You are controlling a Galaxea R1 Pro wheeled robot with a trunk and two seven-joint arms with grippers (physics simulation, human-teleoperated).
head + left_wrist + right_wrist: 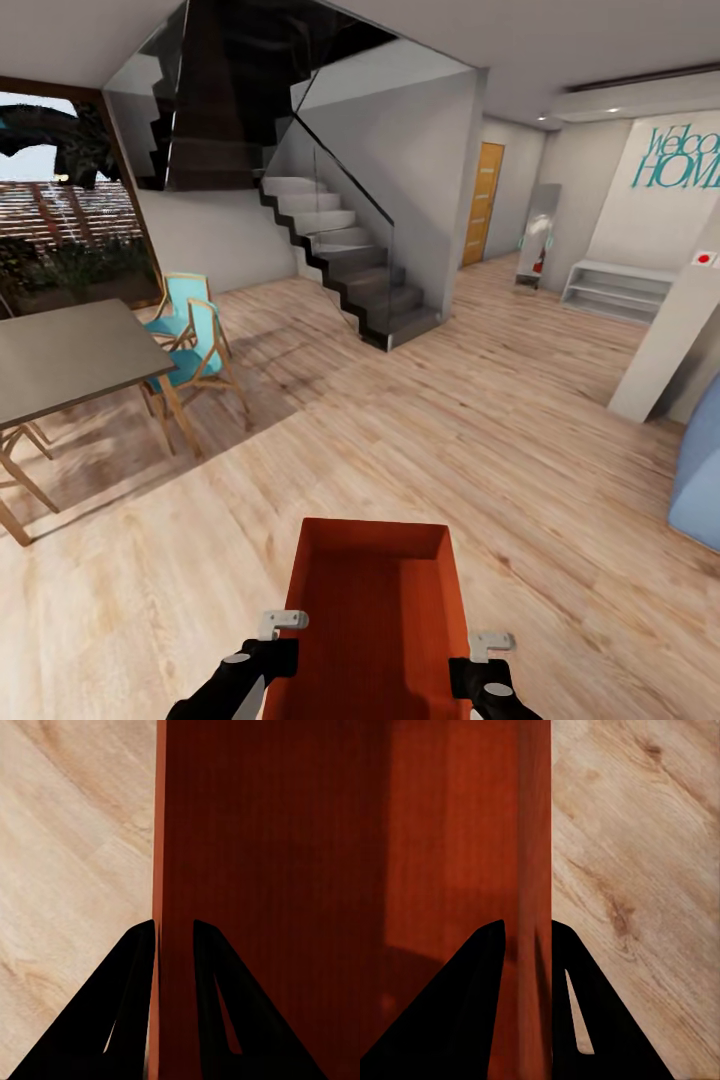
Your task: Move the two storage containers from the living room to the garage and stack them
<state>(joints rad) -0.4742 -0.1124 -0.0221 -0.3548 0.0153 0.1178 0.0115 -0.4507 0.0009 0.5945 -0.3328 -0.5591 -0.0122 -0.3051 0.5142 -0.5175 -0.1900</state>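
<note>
While each arm's fingers clamp a side wall, the storage container rides level at six o'clock for carrying toward the wooden door at one o'clock

Light wood plank floor bears a table, chairs and stairs.

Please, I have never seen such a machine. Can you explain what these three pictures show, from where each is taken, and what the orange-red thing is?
It is a simulated wheeled robot with two arms. The large picture comes from a camera on its head, looking down at a storage container, an open orange-red bin carried over a light wood floor. The left gripper and right gripper each pinch one side wall. The other two pictures come from cameras on the wrists: each shows two black fingers, one on each side of a bin wall. Ahead are stairs, a table with turquoise chairs, and a wooden door.
</note>
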